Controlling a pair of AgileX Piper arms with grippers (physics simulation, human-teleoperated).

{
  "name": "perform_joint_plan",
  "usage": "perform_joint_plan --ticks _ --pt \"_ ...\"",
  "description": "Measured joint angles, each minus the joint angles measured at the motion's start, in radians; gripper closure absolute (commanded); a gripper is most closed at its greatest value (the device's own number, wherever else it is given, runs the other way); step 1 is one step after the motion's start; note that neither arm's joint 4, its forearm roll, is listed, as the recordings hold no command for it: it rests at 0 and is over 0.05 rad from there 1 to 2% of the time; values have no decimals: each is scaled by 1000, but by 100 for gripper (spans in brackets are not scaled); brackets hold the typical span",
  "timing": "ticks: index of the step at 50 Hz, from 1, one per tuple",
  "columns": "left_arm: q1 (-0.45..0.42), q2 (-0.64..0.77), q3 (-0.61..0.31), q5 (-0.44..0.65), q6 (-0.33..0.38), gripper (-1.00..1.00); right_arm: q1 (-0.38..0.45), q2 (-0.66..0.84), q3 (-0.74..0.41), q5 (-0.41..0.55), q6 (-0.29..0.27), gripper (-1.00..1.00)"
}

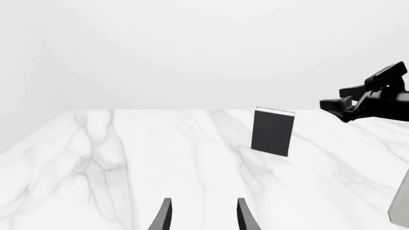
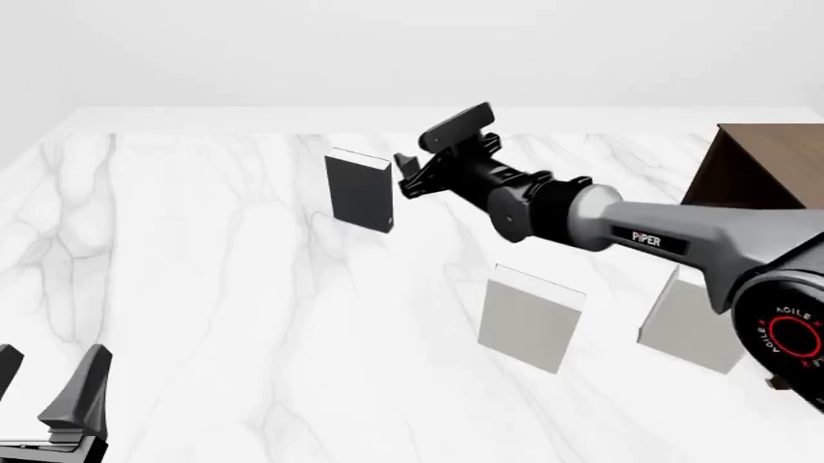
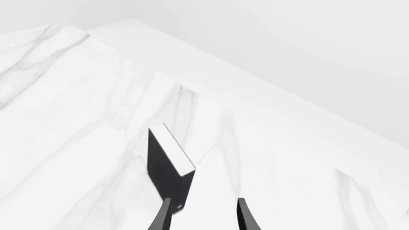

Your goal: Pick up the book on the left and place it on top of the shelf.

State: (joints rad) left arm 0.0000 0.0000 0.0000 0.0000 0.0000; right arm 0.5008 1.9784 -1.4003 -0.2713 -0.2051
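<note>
The book [image 2: 358,191] is slim with a dark cover and white page edges. It stands upright on the marble table, just left of centre, and also shows in the left wrist view [image 1: 273,132] and the right wrist view [image 3: 167,165]. My right gripper [image 2: 407,176] is open and empty, just right of the book at its upper edge; the book lies just ahead of one of the gripper's fingers [image 3: 164,215]. My left gripper [image 2: 45,381] is open and empty, low at the near left, far from the book. The dark brown shelf [image 2: 759,169] stands at the far right edge.
Two thicker pale grey books stand upright on the table, one near the centre right [image 2: 531,318], one further right [image 2: 689,323], below my right arm [image 2: 644,231]. The marble table [image 2: 193,270] stretches left of the book.
</note>
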Motion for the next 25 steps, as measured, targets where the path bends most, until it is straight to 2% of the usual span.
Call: perform_joint_plan --ticks 25 --pt "0 0 0 0 0 -100 23 73 -65 -9 20 -100"
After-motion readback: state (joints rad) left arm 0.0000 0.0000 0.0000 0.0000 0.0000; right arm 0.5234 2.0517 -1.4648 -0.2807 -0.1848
